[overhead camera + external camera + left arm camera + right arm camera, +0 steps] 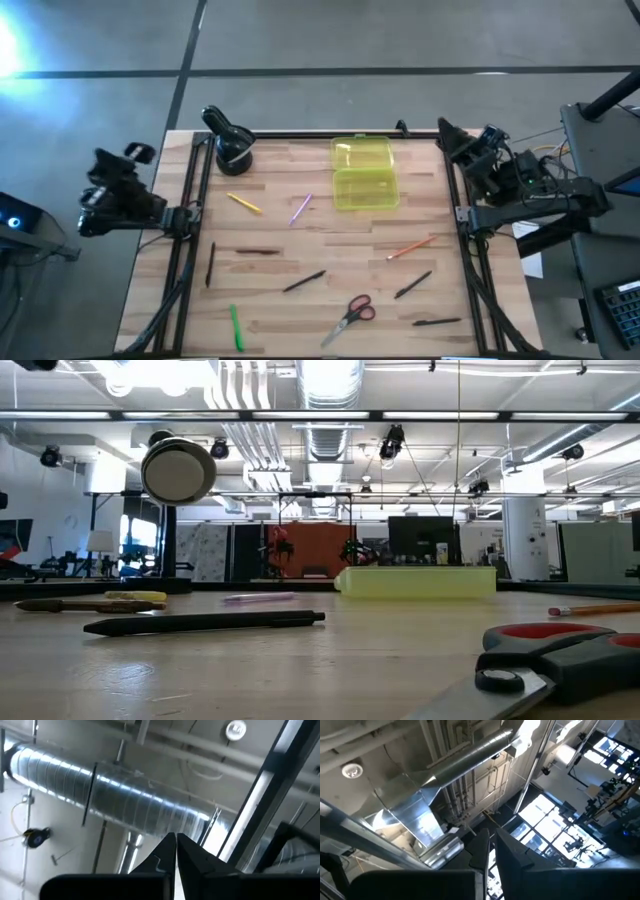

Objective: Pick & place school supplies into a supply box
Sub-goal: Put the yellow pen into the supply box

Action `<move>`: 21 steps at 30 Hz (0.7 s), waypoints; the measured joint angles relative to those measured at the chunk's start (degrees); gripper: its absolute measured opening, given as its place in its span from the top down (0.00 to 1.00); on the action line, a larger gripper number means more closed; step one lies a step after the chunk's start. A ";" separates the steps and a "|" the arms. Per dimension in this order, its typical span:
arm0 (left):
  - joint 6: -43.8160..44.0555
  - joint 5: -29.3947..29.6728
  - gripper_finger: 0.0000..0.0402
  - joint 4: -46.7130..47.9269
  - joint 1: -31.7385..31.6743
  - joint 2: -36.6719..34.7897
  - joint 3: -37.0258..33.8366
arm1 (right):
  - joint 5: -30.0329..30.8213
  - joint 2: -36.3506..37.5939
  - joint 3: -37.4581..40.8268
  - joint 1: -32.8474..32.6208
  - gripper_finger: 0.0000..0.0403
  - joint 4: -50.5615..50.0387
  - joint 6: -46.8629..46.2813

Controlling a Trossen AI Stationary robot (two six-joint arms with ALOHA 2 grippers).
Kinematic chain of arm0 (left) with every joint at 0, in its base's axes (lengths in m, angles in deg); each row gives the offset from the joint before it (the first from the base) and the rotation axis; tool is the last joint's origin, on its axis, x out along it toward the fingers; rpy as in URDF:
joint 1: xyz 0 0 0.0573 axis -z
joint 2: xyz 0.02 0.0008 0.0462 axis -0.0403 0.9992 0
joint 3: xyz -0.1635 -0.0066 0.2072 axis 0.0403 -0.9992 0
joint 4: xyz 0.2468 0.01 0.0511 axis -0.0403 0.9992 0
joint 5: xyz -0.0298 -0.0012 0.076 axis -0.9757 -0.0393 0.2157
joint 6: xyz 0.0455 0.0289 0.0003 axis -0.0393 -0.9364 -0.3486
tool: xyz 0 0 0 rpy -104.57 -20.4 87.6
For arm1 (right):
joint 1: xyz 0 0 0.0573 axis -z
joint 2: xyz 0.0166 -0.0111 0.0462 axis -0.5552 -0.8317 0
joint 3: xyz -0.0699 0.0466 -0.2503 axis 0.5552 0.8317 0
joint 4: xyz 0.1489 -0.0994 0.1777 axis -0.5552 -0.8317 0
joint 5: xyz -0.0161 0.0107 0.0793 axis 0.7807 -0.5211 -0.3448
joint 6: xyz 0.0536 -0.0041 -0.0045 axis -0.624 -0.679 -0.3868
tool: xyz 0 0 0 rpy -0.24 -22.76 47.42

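At the far edge of the pale wooden surface, right of its middle, you have the translucent yellow-green plastic supply box lying open with its hinged lid folded back, and nothing shows inside it. By that, the task has not begun. All the supplies lie loose: the yellow pen and pink-purple pen near the box, the orange pencil toward the right edge, the green pen at the near left corner, the small red-handled scissors at the near edge, and several black pens scattered between.

Your left tool is moving off the left edge with its fingers together, gripping nothing. Your right tool is moving at the far right corner, fingers likewise pressed shut and empty. Both wrist cameras face the ceiling, so they show you nothing of the surface. From the low camera the box interior is hidden behind its wall.
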 joint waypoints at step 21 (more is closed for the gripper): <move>-19.13 -3.18 1.00 39.43 -0.02 23.49 40.07 | 0.20 -3.13 -20.33 0.00 0.94 -16.81 39.55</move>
